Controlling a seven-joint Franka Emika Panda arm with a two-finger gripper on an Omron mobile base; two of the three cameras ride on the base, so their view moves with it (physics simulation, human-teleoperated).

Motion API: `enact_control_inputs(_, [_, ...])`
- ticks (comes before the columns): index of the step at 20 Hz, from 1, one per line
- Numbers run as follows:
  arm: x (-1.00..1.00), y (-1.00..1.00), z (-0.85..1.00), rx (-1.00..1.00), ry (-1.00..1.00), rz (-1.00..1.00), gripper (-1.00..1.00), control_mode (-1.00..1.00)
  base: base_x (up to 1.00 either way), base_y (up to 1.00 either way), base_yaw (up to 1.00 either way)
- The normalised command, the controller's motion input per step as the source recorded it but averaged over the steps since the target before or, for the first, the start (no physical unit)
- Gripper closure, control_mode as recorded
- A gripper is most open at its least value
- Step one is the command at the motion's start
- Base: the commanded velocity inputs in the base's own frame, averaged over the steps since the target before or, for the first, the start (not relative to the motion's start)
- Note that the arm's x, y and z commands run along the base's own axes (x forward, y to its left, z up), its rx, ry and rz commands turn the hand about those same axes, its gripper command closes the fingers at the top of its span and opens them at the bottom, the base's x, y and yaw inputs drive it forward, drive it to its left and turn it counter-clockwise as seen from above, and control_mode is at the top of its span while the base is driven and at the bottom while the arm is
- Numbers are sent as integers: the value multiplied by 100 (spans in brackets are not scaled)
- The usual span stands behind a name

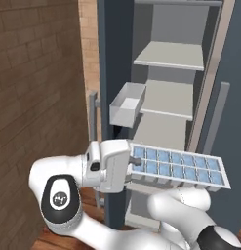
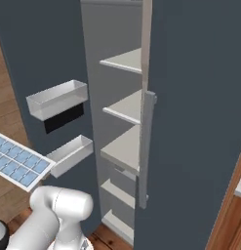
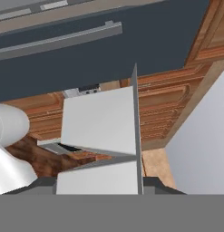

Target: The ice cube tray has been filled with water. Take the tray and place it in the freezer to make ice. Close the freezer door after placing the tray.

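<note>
Clamping one short end of the ice cube tray (image 1: 178,168), my end effector (image 1: 128,168) is closed on it and carrying it out sideways like a paddle. I am keeping the tray close to level, and I judge that is why the wrist is turned this way: the water (image 1: 163,157) is sitting as pale blue squares in every cell and would spill with any tilt. The tray is hanging in the air in front of the open freezer (image 1: 117,58), its free end pointing sideways across the opening and not yet resting on any of the shelves. I am holding it at about the height of the lower shelves, which looks to me like lining up to slide it in flat. The freezer door (image 2: 24,63) is standing swung wide, its two bins (image 2: 58,100) facing out, so the opening is clear for a long thing. A second door with a bar handle (image 2: 146,146) is bordering the opening on the other side, so I would be watching the far end of the tray there.
</note>
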Motion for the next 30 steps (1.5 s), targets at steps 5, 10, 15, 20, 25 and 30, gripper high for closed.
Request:
enact_control_inputs(5, [0, 0, 0, 0, 0, 0, 100, 100, 27, -5, -7])
enact_control_inputs(10, [0, 0, 0, 0, 0, 0, 100, 100, 31, -9, 0])
enact_control_inputs(15, [0, 0, 0, 0, 0, 0, 100, 100, 29, -20, -1])
enact_control_inputs(20, [3, 0, 0, 0, 0, 0, 100, -100, 6, 0, 0])
enact_control_inputs(25, [1, -12, 13, -1, -10, 4, 100, -100, 0, 0, 0])
enact_control_inputs(30, [9, -18, 43, -24, -1, 22, 100, -100, 0, 0, 0])
